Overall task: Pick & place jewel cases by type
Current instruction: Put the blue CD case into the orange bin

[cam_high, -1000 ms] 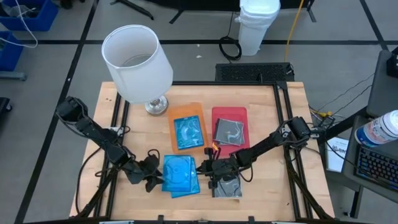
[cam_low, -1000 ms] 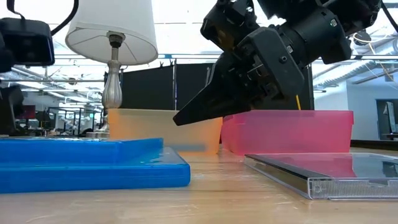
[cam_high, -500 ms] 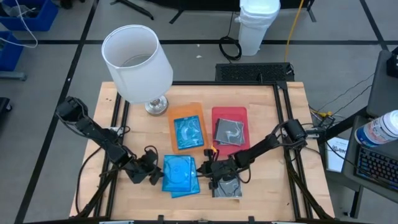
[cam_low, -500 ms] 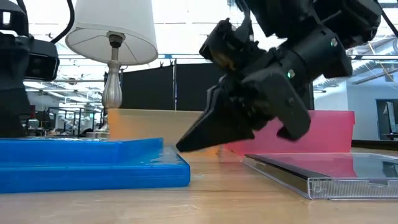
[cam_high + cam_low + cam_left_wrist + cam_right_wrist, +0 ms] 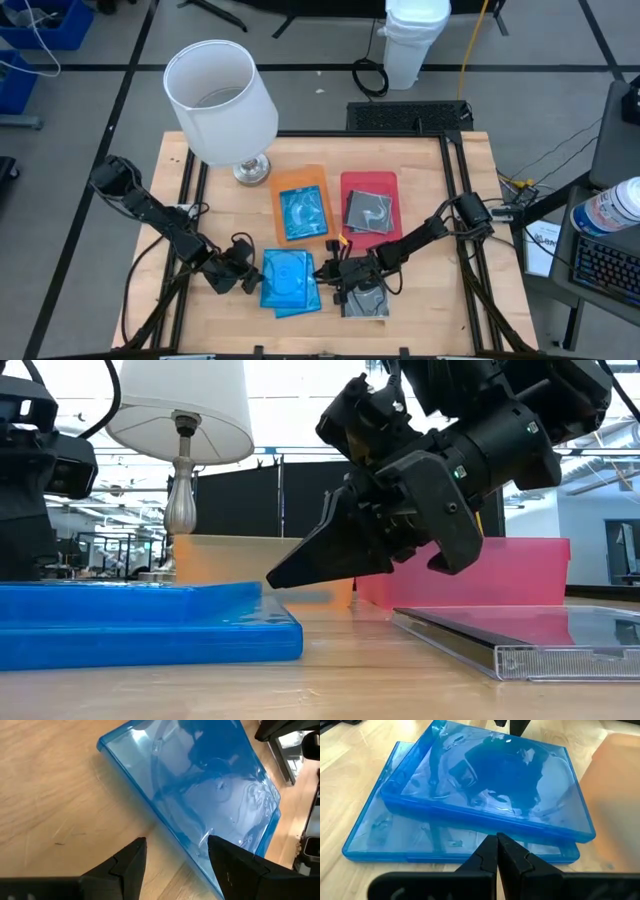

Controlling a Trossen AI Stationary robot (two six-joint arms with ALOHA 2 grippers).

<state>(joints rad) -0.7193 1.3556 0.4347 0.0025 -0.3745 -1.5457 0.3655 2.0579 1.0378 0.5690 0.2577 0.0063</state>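
Two blue jewel cases (image 5: 290, 283) are stacked at the table's front edge, between the two grippers. The top blue case (image 5: 490, 785) sits skewed on the bottom blue case (image 5: 395, 837), so the corners don't line up.

The left gripper (image 5: 247, 276) is just beside the stack's left edge, low at table height, fingers spread. In the left wrist view its fingers (image 5: 125, 865) straddle that edge, one over bare wood and one at the case's side, and whether the latter touches the plastic is unclear. The stack lies straight ahead of this gripper, its near edge running across the line of approach.

The right gripper (image 5: 335, 272) is just beside the stack's right edge, fingers pressed together into a point holding nothing. In the low view the right gripper (image 5: 300, 565) hangs tilted down, its tip above the wood and just clear of the stack's corner. The cases are rectangular, so there is a long axis. Both arms are about equally near. My judgement: the left gripper, being spread, looks readier to grasp, while the right one looks set to brace or nudge.

The blue cases are thin, translucent and glossy, with the disc hub showing through. A clear case with dark inside (image 5: 366, 299) lies flat under the right arm, at the front right.

At mid-table, the orange tray (image 5: 300, 180) holds one blue case (image 5: 303, 214), and the red tray (image 5: 368, 182) beside it holds one dark case (image 5: 368, 212).

A white lamp (image 5: 220, 100) stands at the back left
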